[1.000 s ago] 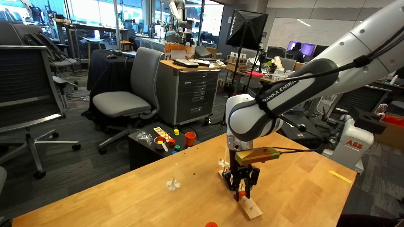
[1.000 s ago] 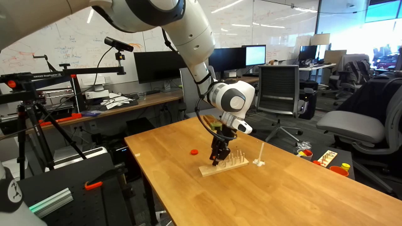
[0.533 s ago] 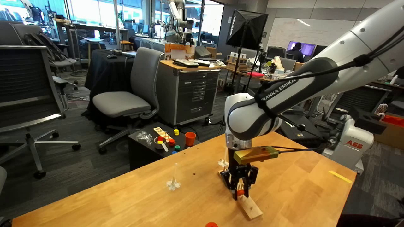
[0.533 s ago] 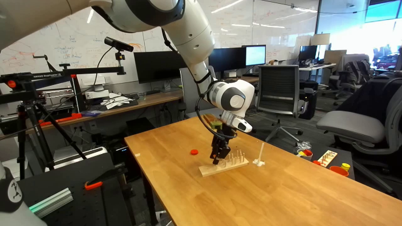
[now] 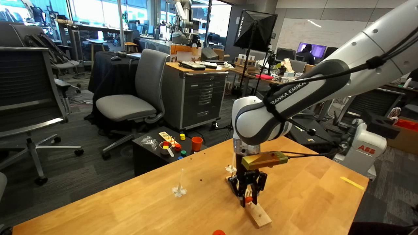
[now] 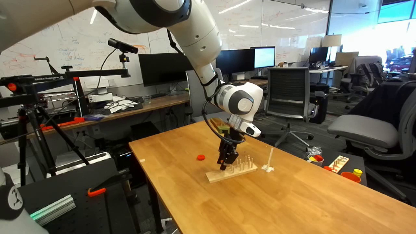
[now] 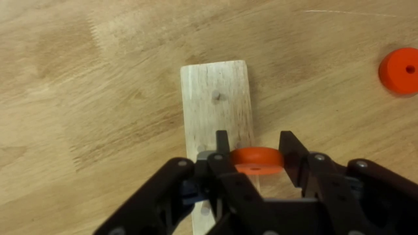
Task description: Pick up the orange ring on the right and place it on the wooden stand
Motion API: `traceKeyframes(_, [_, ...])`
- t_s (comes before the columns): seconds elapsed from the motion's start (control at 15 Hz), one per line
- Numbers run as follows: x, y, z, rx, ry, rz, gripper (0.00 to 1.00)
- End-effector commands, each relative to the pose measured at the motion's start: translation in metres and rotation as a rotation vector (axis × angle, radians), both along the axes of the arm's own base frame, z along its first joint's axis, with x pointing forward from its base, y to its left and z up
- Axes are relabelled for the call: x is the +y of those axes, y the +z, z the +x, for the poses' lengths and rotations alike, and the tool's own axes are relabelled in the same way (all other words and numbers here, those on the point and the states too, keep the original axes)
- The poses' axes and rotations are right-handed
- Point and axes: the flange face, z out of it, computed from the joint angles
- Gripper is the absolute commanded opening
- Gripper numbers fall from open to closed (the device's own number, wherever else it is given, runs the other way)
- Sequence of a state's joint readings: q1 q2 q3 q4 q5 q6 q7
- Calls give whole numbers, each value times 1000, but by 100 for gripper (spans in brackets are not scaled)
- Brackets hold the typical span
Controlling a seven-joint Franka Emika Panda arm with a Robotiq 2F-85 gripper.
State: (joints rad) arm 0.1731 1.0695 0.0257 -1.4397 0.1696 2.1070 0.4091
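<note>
The gripper (image 7: pixel 256 151) points down over the wooden stand (image 7: pixel 215 114), its fingers (image 7: pixel 223 142) drawn in from two sides and pinching the orange ring (image 7: pixel 258 158) between their tips. The ring is thus held at the stand, about where the stand's bare part gives way to its pegs (image 6: pixel 241 165); whether it touches a peg or the base cannot be made out. In the wrist view it covers part of the stand's long edge. A red-orange disc (image 7: pixel 403 70) with a small central hole lies flat on the table (image 6: pixel 292 201), off to one side of the stand's bare end and apart from it; it shows in both exterior views too. Just past the stand's pegged end, a thin pale rod (image 6: pixel 269 158) rises from a whitish clump. In an exterior view another such rod (image 5: pixel 180 182) stands on the tabletop, well apart from the stand, and a yellow strip (image 5: pixel 352 183) lies far off on the stand's opposite side. Farther from the stand, past the table's edge, a black side table (image 5: pixel 148 169) bears an orange cup (image 5: pixel 197 143), yellow pieces (image 5: pixel 182 136) and a smaller pegged board (image 6: pixel 340 163).
</note>
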Motion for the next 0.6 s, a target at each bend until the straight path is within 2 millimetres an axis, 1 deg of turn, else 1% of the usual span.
traceKeyframes(0.0, [1,2,2,14,1,-2,20])
traceKeyframes(0.53, [-4,-1,-2,22,-9,-7,20])
